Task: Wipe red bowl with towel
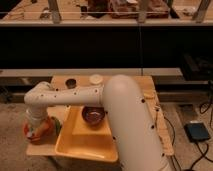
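The red bowl [44,128] sits at the front left corner of the wooden table [150,112]. My white arm reaches across from the lower right and bends down over it. The gripper [36,124] points down into the bowl, largely hidden behind the wrist. A pale, slightly greenish patch [33,133] in the bowl under the gripper looks like the towel, though I cannot make out its shape.
A yellow tray [82,145] lies beside the red bowl, with a glossy dark purple-brown bowl [93,115] in it. A small dark round thing [71,82] and a white disc [95,78] stand at the table's back edge. A grey box [198,132] lies on the floor, right.
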### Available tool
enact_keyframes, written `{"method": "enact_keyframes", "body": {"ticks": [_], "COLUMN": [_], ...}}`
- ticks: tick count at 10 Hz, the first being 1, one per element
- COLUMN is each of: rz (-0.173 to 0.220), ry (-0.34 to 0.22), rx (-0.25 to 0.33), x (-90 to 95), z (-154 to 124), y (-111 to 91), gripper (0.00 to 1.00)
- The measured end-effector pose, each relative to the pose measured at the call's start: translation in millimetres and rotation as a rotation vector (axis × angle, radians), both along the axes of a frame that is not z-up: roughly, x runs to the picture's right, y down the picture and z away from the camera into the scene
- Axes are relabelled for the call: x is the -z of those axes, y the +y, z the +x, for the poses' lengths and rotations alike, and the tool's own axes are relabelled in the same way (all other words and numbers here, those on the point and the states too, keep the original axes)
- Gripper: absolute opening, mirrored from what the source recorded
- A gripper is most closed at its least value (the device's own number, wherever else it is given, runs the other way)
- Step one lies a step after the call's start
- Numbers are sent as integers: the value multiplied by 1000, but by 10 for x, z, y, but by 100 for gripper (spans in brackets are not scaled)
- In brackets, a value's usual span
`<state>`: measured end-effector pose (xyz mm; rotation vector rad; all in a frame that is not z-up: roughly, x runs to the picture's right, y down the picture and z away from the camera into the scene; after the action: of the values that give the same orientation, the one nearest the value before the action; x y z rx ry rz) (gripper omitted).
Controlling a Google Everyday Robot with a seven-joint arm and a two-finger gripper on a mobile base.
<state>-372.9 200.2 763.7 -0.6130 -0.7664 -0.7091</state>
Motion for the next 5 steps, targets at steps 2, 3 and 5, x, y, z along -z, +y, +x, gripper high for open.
{"method": "enact_keyframes", "body": {"ticks": [2,3,5], "rz": [3,10,39], "ry": [30,43,51], "rx": [-28,-41,-52], "x": [-32,-49,-64], "z": [215,297,339], "y": [-22,-50,-119], "gripper": [20,20,20]}}
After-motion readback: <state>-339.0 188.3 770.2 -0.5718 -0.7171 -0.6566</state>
